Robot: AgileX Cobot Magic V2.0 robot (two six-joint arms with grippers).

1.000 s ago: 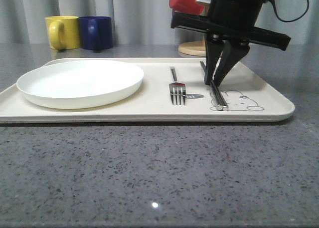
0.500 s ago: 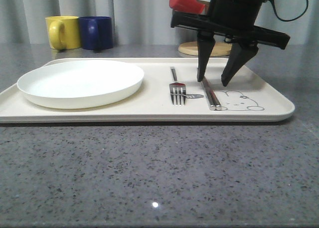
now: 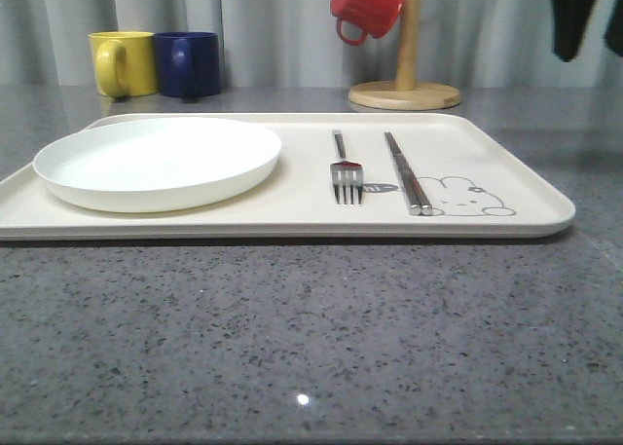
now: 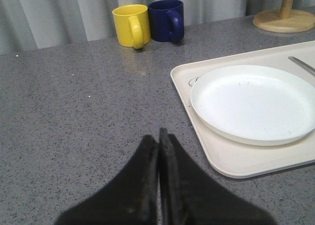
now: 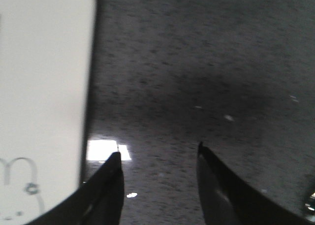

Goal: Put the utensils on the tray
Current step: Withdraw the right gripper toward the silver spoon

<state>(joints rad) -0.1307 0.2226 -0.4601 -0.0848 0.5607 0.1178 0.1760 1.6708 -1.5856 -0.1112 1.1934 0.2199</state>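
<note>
tray: on grey table, holding a white plate
utensils: fork and chopsticks lie side by side on the tray
left gripper: jaws pressed together, empty
right gripper: jaws spread, empty, above the table beside the tray's edge

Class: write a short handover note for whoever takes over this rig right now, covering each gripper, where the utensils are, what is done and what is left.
Left gripper: jaws shut, empty, above bare table beside the tray's plate end.
Right gripper: jaws open, empty, over the countertop just off the tray's right edge.
Fork lies flat on the tray, right of the white plate.
Chopsticks lie flat, paired, right of the fork, tips beside the rabbit drawing.
Done: fork and chopsticks are on the tray.
Left: any other utensil; I cannot see a spoon in these views, so find it first.
</note>
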